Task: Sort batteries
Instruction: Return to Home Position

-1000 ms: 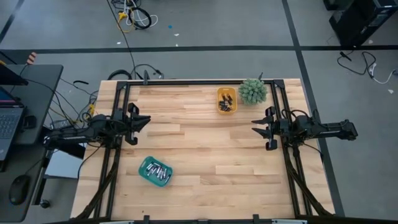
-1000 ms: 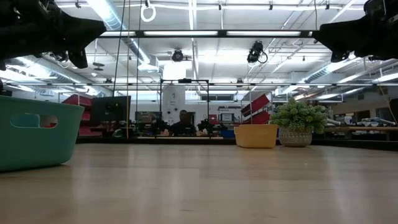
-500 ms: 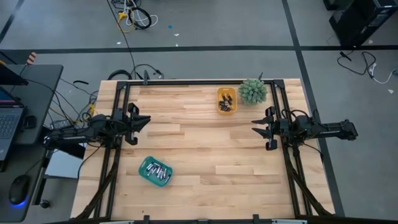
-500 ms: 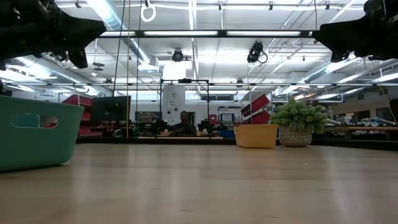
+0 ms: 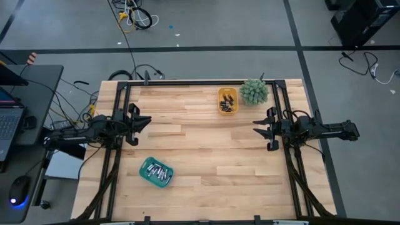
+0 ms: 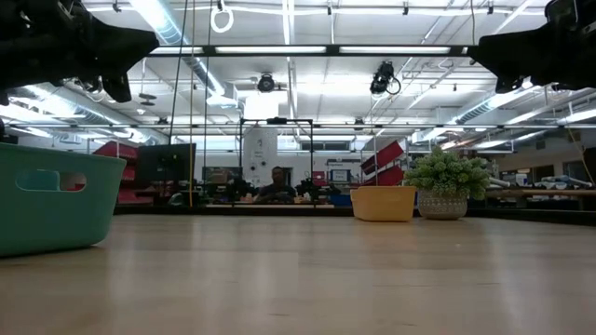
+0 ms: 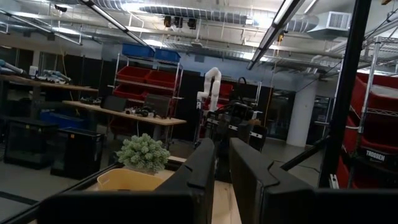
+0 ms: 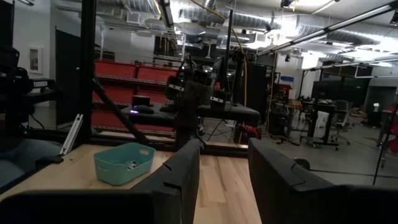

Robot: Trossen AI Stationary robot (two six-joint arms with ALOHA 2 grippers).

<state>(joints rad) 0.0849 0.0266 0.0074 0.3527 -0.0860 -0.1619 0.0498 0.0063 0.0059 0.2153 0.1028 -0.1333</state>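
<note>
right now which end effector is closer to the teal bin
Left. The left end effector is at the table's left side with the teal bin a short way off; the right end effector is at the opposite side, far across the table from it.

Long lamps (image 6: 279,48) on the ceiling shine white and bright. The low view looks right at them, so they glare. Against that light the left arm (image 6: 65,42) and the right arm (image 6: 540,42) are only black shapes. From above, the table (image 5: 200,156) is lit evenly, with small soft shadows beside the arms. The batteries (image 5: 156,171) in the green bin (image 5: 143,174) show as pale glints. Both wrist views are dimmer, with bright strips (image 7: 283,15) high up.
</note>
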